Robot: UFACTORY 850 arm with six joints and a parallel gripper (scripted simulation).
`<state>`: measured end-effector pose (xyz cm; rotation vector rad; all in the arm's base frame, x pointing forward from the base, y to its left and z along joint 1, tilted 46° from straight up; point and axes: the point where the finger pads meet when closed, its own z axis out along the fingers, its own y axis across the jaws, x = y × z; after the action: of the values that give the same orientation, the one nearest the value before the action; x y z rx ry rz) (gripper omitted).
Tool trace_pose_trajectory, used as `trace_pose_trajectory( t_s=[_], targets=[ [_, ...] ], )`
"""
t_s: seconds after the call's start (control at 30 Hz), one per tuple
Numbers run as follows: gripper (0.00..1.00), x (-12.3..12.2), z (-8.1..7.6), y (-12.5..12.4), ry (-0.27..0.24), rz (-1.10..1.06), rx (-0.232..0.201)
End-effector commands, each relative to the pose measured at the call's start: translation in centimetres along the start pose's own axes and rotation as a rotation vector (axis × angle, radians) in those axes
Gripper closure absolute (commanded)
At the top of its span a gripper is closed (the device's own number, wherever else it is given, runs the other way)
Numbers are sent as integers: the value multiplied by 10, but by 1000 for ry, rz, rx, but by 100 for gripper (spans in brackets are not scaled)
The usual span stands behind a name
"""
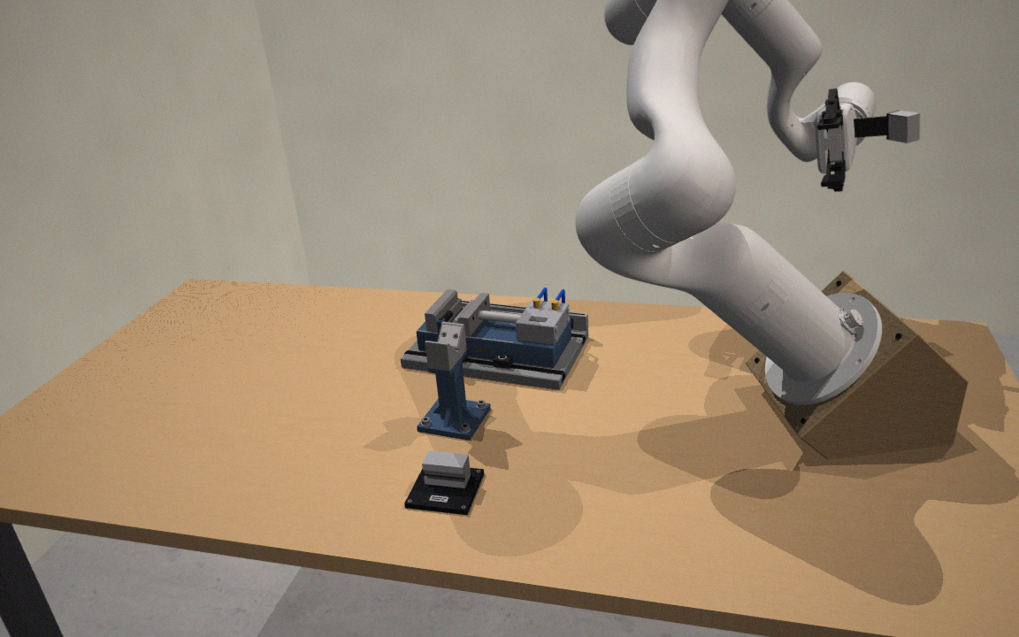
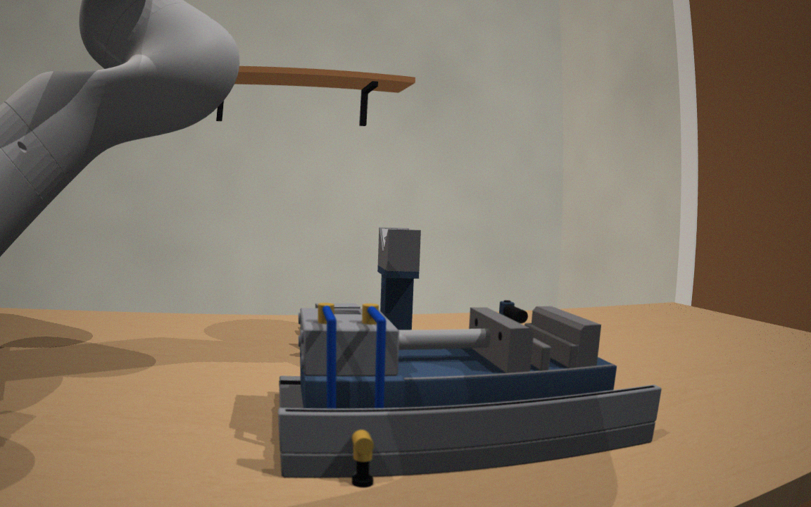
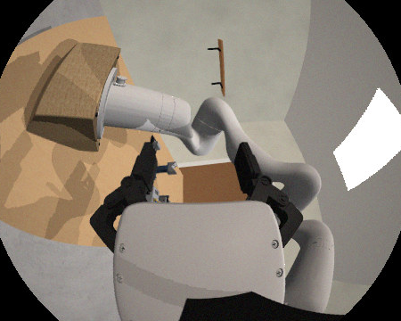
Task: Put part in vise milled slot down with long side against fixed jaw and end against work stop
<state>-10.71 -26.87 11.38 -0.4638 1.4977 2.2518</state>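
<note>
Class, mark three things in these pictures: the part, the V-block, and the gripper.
part (image 1: 447, 465): top view, on the block's grey top face.
V-block (image 1: 445, 350): top view, on its grey head above the blue post.
gripper (image 1: 833, 141): top view, midway between the open fingertips, high above the table.

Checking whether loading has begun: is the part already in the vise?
No: in the top view the part sits on the infeed plate, apart from the vise, and the claw hangs open high above.
</note>
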Motion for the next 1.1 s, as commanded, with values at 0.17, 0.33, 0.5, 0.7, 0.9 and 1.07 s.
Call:
trace_pose_trajectory(
  t_s=[0.17,0.33,0.5,0.7,0.9,1.07],
  targets=[
    [0,0,0,0,0,0,1],
    [0,0,0,0,0,0,1],
    [0,0,0,0,0,0,1],
    [0,0,-1,1,3,2,3],
    [0,-4,-3,2,29,17,16],
    [0,-11,-8,3,71,40,36]
  ],
)
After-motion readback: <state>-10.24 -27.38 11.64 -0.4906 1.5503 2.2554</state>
